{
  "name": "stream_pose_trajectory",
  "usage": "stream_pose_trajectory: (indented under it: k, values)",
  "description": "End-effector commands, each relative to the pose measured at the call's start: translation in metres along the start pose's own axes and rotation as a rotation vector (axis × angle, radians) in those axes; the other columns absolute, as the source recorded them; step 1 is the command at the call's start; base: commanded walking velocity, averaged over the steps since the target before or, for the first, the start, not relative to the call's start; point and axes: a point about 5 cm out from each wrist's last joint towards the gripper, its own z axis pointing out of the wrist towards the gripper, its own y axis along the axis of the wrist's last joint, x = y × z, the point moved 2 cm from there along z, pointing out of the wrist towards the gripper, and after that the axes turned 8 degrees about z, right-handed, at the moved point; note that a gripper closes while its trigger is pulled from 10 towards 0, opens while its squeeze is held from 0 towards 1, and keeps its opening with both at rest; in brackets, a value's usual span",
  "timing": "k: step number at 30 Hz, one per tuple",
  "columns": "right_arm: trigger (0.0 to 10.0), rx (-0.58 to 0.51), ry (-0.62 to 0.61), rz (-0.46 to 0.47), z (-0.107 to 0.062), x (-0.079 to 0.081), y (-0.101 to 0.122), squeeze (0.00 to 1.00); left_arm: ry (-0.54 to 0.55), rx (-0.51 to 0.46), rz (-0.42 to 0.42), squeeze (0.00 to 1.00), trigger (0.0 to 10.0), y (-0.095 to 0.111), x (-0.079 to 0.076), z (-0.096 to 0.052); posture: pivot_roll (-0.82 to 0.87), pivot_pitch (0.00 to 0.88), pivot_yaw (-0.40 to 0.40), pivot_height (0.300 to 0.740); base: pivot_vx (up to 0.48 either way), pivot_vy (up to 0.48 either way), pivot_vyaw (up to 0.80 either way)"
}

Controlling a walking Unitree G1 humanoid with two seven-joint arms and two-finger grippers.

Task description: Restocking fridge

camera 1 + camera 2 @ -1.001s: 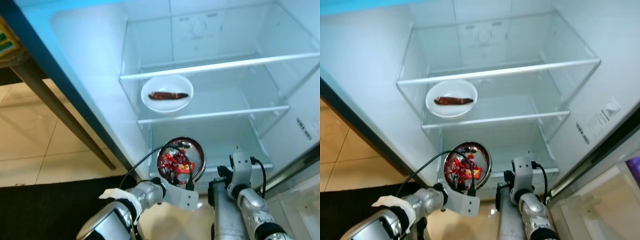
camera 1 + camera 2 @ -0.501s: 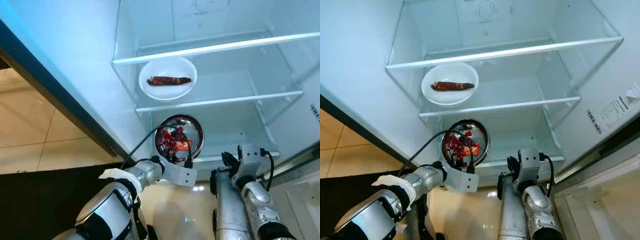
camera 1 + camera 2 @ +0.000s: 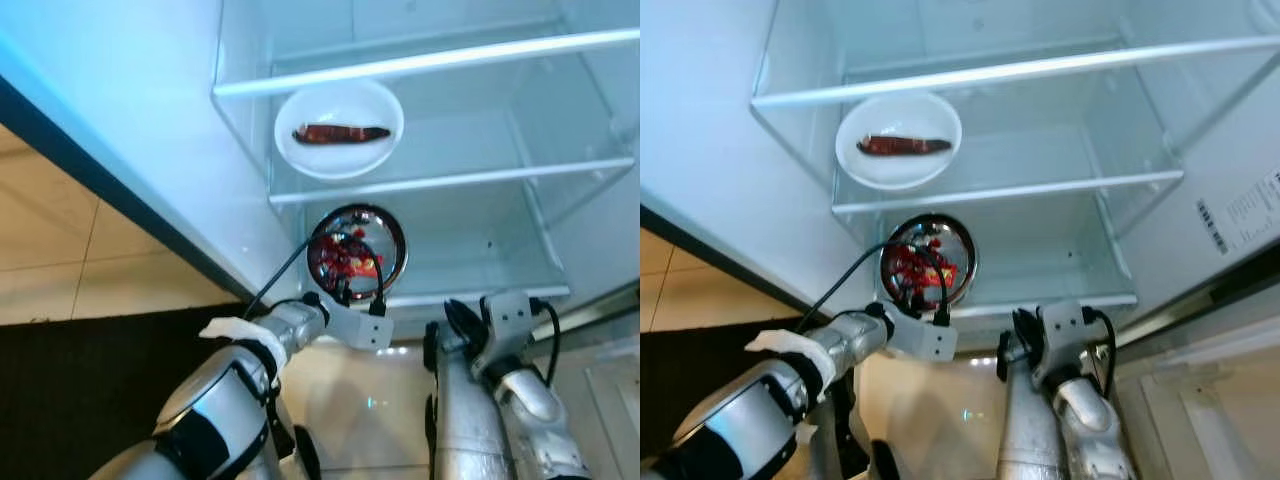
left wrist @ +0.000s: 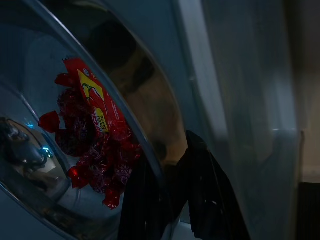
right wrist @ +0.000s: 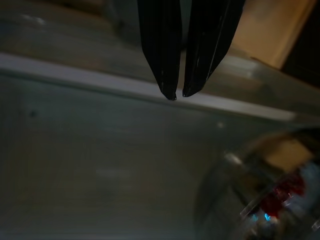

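Observation:
A shiny metal bowl (image 3: 357, 250) of red wrapped candies (image 4: 95, 145) is held over the fridge's lowest glass shelf (image 3: 470, 270), its opening tilted toward me. My left gripper (image 3: 345, 292) is shut on the bowl's near rim; in the left wrist view its black fingers (image 4: 145, 200) pinch the rim. My right gripper (image 5: 179, 94) is shut with nothing in it, just in front of that shelf's front edge and to the right of the bowl. On the shelf above sits a white bowl (image 3: 340, 160) holding a dark red sausage-like piece (image 3: 340, 133).
The fridge's left wall (image 3: 130, 100) stands close beside the metal bowl. The middle glass shelf (image 3: 480, 175) and the top shelf (image 3: 430, 60) run to the right. Beige floor tiles (image 3: 40, 250) and a dark mat (image 3: 80, 380) lie to the left.
The view has tilted down and drawn closer. My left gripper has carried the metal bowl deeper in, over the lowest shelf. The right gripper stays by the shelf's front edge.

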Motion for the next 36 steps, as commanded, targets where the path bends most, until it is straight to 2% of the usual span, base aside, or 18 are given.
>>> stream_pose_trajectory:
  k: [1, 3, 5, 7, 12, 18, 22, 25, 27, 28, 31, 34, 35, 36]
  values:
    - [10.0, 0.004, 0.033, -0.018, -0.014, -0.001, -0.003, 0.00, -0.037, 0.009, -0.025, 0.00, 10.0, 0.001, -0.014, -0.001, -0.23, 0.545, 0.124, 0.406, 0.000, 0.000, 0.00]
    - [10.0, -0.021, 0.072, -0.066, -0.028, -0.009, 0.010, 0.00, -0.022, 0.006, -0.027, 0.00, 10.0, 0.005, -0.009, 0.001, -0.25, 0.559, 0.120, 0.406, 0.000, 0.000, 0.00]
    - [10.0, -0.021, 0.072, -0.066, -0.028, -0.009, 0.010, 0.00, -0.022, 0.006, -0.027, 0.00, 10.0, 0.005, -0.009, 0.001, -0.25, 0.559, 0.120, 0.406, 0.000, 0.000, 0.00]
    - [10.0, -0.024, 0.108, -0.104, -0.040, -0.016, 0.021, 0.00, -0.014, 0.006, -0.042, 0.00, 10.0, 0.007, -0.006, 0.002, -0.25, 0.572, 0.119, 0.406, 0.000, 0.000, 0.00]
    - [10.0, -0.020, 0.155, -0.117, -0.050, -0.018, 0.034, 0.00, -0.011, 0.011, -0.067, 0.00, 10.0, 0.008, -0.003, 0.003, -0.26, 0.577, 0.120, 0.406, 0.000, 0.000, 0.00]
    - [10.0, -0.038, 0.285, -0.091, -0.054, -0.002, 0.050, 0.00, -0.007, 0.044, -0.117, 0.00, 10.0, 0.000, 0.000, 0.002, -0.25, 0.577, 0.121, 0.406, 0.000, 0.000, 0.00]
    - [10.0, -0.035, 0.427, -0.081, -0.057, 0.020, 0.062, 0.00, -0.002, 0.072, -0.204, 0.00, 10.0, -0.007, 0.001, 0.001, -0.25, 0.577, 0.123, 0.406, 0.000, 0.000, 0.00]
    - [10.0, -0.033, 0.449, -0.078, -0.057, 0.023, 0.064, 0.00, -0.002, 0.075, -0.218, 0.00, 10.0, -0.007, 0.001, 0.001, -0.25, 0.577, 0.123, 0.406, 0.000, 0.000, 0.00]
    - [10.0, -0.033, 0.504, -0.086, -0.055, 0.038, 0.067, 0.00, -0.004, 0.092, -0.286, 0.00, 10.0, -0.011, 0.001, 0.000, -0.26, 0.580, 0.121, 0.406, 0.000, 0.000, 0.00]
    - [10.0, -0.033, 0.504, -0.086, -0.055, 0.038, 0.067, 0.00, -0.004, 0.092, -0.286, 0.00, 10.0, -0.011, 0.001, 0.000, -0.26, 0.580, 0.121, 0.406, 0.000, 0.000, 0.00]
    - [10.0, -0.024, 0.544, -0.097, -0.053, 0.053, 0.067, 0.00, -0.001, 0.106, -0.350, 0.00, 10.0, -0.013, 0.002, 0.000, -0.26, 0.581, 0.121, 0.406, 0.000, 0.000, 0.00]
    - [10.0, -0.017, 0.549, -0.100, -0.052, 0.055, 0.067, 0.00, 0.000, 0.109, -0.368, 0.00, 10.0, -0.014, 0.003, 0.000, -0.26, 0.582, 0.120, 0.406, 0.000, 0.000, 0.00]
    - [10.0, 0.006, 0.557, -0.118, -0.053, 0.058, 0.063, 0.00, -0.004, 0.113, -0.414, 0.00, 10.0, -0.015, 0.004, 0.000, -0.26, 0.582, 0.117, 0.406, 0.000, 0.000, 0.00]
    - [10.0, 0.006, 0.557, -0.118, -0.053, 0.058, 0.063, 0.00, -0.004, 0.113, -0.414, 0.00, 10.0, -0.015, 0.004, 0.000, -0.26, 0.582, 0.117, 0.406, 0.000, 0.000, 0.00]
